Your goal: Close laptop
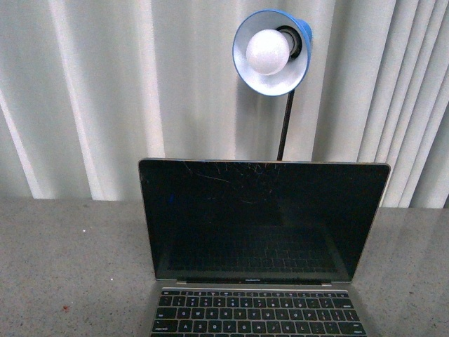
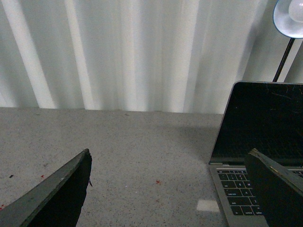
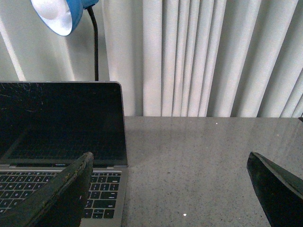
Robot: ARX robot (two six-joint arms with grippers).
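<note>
The laptop (image 1: pixel 263 225) stands open in the middle of the grey table, its scratched black screen upright and facing me, black keys at the lower edge of the front view. Neither arm shows in the front view. The left wrist view shows the laptop (image 2: pixel 258 142) beside my open left gripper (image 2: pixel 173 189), whose one finger (image 2: pixel 279 189) overlaps the keyboard's corner. The right wrist view shows the laptop (image 3: pixel 61 127) beside my open right gripper (image 3: pixel 170 189), with one finger (image 3: pixel 61 198) over the keys. Both grippers are empty.
A blue desk lamp (image 1: pixel 272 53) with a white bulb stands on a black stalk behind the laptop. White pleated curtains (image 1: pixel 105 91) hang along the table's far edge. Speckled grey tabletop (image 1: pixel 63 267) lies on both sides of the laptop.
</note>
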